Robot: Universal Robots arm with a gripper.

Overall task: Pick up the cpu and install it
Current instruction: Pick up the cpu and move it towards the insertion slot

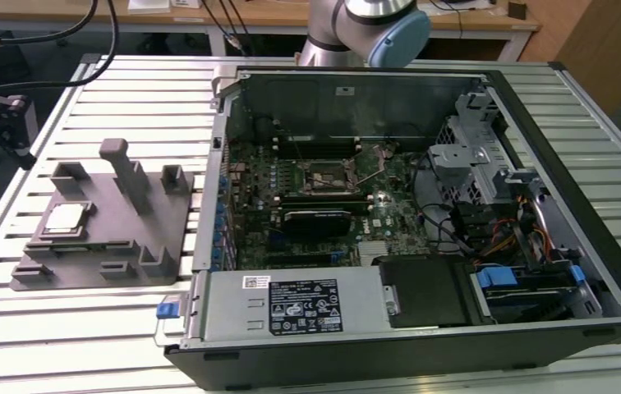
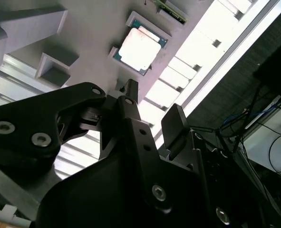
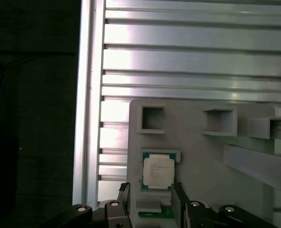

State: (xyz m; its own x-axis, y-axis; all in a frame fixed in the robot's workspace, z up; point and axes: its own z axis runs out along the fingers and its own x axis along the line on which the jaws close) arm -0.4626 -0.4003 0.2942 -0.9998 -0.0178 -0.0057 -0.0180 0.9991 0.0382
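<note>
The cpu (image 1: 66, 218) lay flat, silvery plate up, in a recess of the grey fixture (image 1: 124, 222) on the worktop (image 1: 103, 328), at the exterior view's left; being square, it showed no long axis. Still well away from it, the end effector (image 3: 150, 194) was spread wide and held nothing.

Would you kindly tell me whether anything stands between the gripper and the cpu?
Nothing visible does. In the first wrist view the cpu lies uncovered in its recess on the grey fixture, and the open gripper faces it, with no object between them.
</note>
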